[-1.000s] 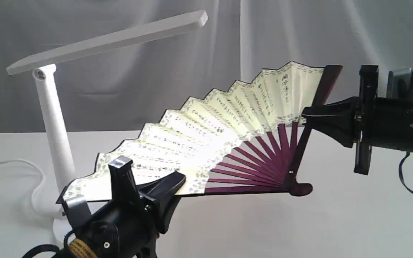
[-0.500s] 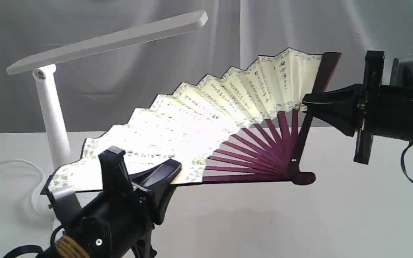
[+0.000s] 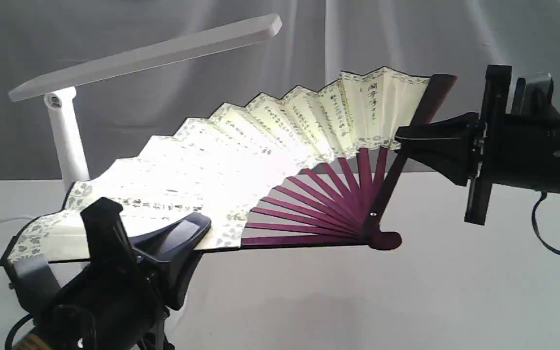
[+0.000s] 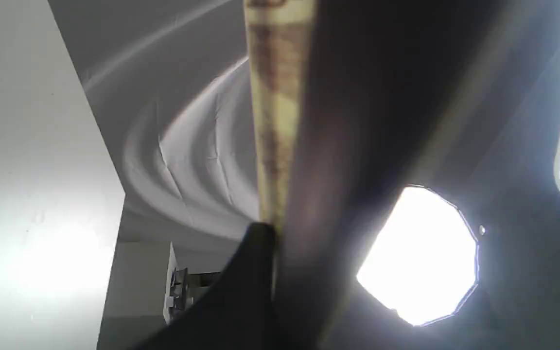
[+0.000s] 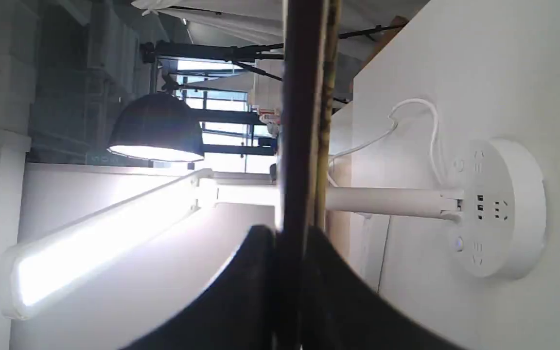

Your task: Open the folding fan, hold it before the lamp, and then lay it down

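Folding fan (image 3: pixel 270 141) spread wide, held above the desk (image 3: pixel 455 291) between both hands, in front of the lamp (image 3: pixel 144 53).
In the exterior view its pleats sweep from the lower guard stick at 8 o'clock up to the other guard at 1 o'clock, with the maroon ribs meeting at the rivet. The left hand (image 3: pixel 202 238) is clamped on the lower edge, and the right hand (image 3: pixel 399 143) is closed tight on the upper guard stick. The lamp stands behind at 10 o'clock, its bar head lit.
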